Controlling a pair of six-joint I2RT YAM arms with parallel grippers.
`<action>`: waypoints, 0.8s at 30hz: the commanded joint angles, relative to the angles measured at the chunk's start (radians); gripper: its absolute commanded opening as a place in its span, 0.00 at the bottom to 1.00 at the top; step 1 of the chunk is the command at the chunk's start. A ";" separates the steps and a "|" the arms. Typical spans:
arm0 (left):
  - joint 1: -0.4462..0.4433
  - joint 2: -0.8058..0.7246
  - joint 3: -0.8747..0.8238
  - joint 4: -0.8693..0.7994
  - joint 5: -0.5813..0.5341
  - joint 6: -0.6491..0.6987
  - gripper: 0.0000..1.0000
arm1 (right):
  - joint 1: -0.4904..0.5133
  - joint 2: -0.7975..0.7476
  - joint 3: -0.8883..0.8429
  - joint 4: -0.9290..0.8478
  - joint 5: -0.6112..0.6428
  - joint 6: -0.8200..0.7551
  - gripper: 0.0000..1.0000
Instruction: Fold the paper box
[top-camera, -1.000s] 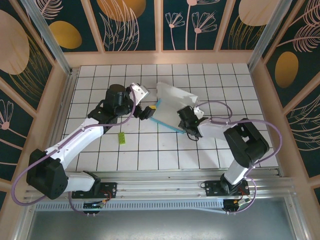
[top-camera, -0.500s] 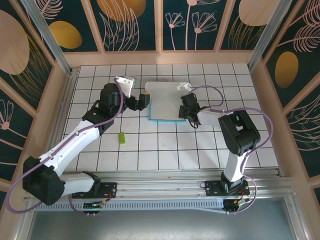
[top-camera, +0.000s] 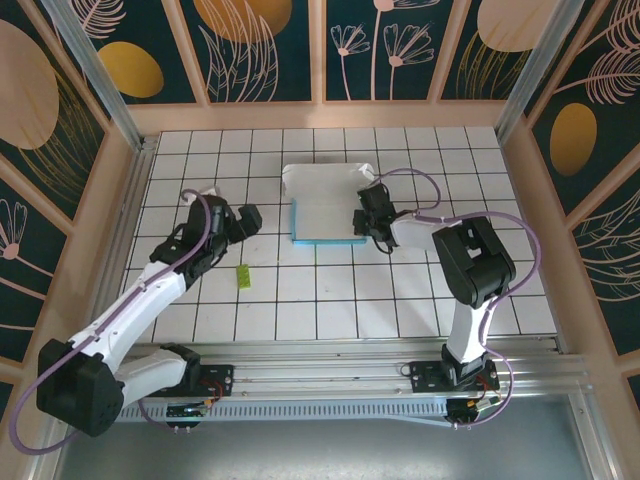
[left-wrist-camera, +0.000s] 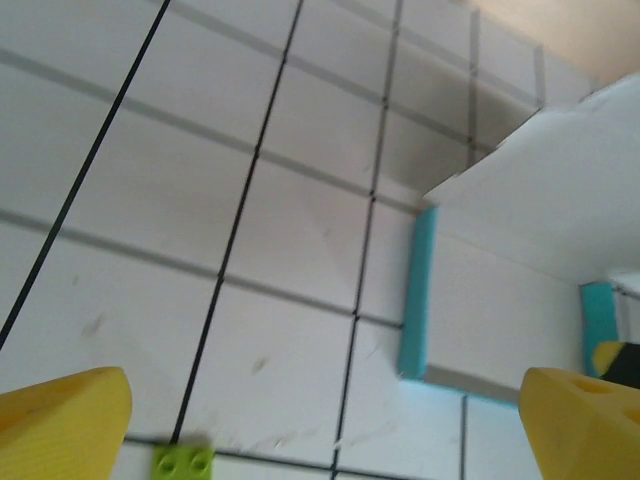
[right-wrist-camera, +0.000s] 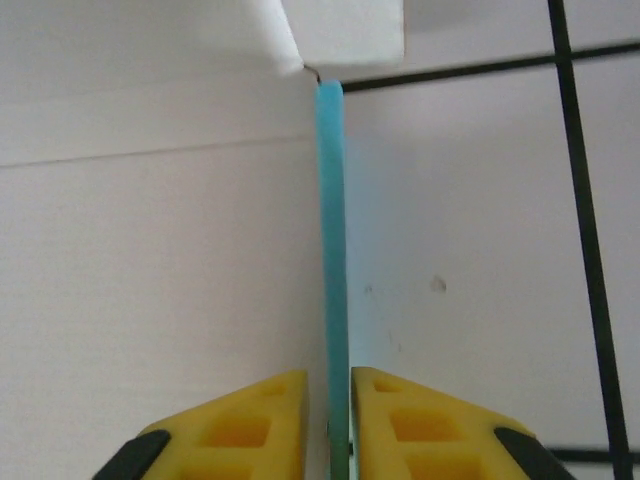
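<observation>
**Left gripper** (top-camera: 247, 219): the jaws are set wide and nothing is held between them. Half a second ago it was placed at the box's left edge. It is now drawn back to the left, and contact with the card is given up.

**Yellow-green toy brick** (top-camera: 243, 277): it is found on the tiled table (top-camera: 200, 300), just short of the left jaws. It is untouched.

**Paper box** (top-camera: 325, 207): it is laid ahead and to the right of the open left jaws, well apart from them. A second ago it was turned askew on the table. Now it is laid nearly flat, whitish face up, with a cyan strip exposed along its left and near edges. The fold is not yet finished, the lid being still open.

**Right gripper** (top-camera: 366, 222): the jaws are narrowed onto the box's cyan right edge, which is still between them. The hold is being loosened while the left arm is freed.
</observation>
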 joint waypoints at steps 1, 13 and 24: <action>0.007 0.013 -0.040 -0.072 -0.031 -0.100 0.97 | 0.008 -0.108 -0.004 -0.048 0.045 0.097 0.30; -0.075 0.298 -0.047 -0.167 -0.015 -0.119 0.90 | 0.005 -0.617 -0.143 -0.065 -0.120 0.058 0.84; -0.097 0.460 -0.041 -0.112 0.037 -0.144 0.66 | -0.013 -0.681 -0.093 -0.219 -0.441 0.046 0.96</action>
